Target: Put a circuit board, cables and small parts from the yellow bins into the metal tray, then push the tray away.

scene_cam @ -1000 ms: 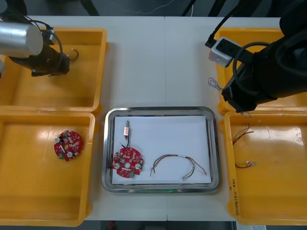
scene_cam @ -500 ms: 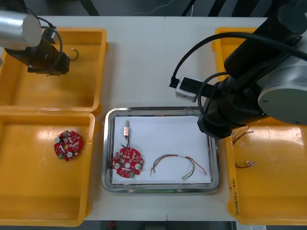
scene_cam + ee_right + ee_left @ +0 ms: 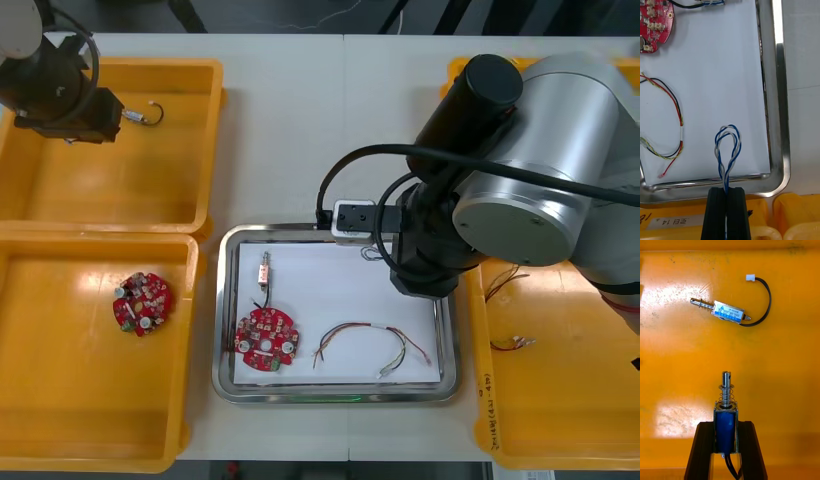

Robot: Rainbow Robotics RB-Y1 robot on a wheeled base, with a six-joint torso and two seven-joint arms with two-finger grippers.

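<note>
Pinching the blue and white cable (image 3: pixel 728 148) by its twisted tail, your right hand (image 3: pixel 726 189) has both fingers pressed onto the wire. The cable's loop sticks straight out ahead of the fingertips, above the white floor of the metal tray (image 3: pixel 781 112) and just inside the rim nearest the hand. You cannot tell whether the loop touches that floor. Farther ahead of this hand, off to one side, a red and yellow cable (image 3: pixel 680 120) lies flat in the tray, with a red circuit board (image 3: pixel 655 22) beyond it. In the front view you also see a small part with a dark lead (image 3: pixel 265 271) lying in the tray right next to the board.

Your left hand (image 3: pixel 726 423) hangs over the far left bin (image 3: pixel 120 190). Its fingers are held apart by a gripped metal part (image 3: pixel 726 416) lying lengthwise between them, spring and pin pointing out past the fingertips. Well ahead of that hand, a loose metal part (image 3: pixel 728 311) of the same kind lies crosswise on the bin floor, its black lead (image 3: pixel 765 303) curling round to a white plug.

On the counter (image 3: pixel 300 130), the near left bin (image 3: pixel 60 420) holds a second circuit board (image 3: pixel 141 301). The near right bin (image 3: pixel 570 400) holds a thin cable (image 3: pixel 508 280) and a shorter cable (image 3: pixel 512 343), apart from each other.
</note>
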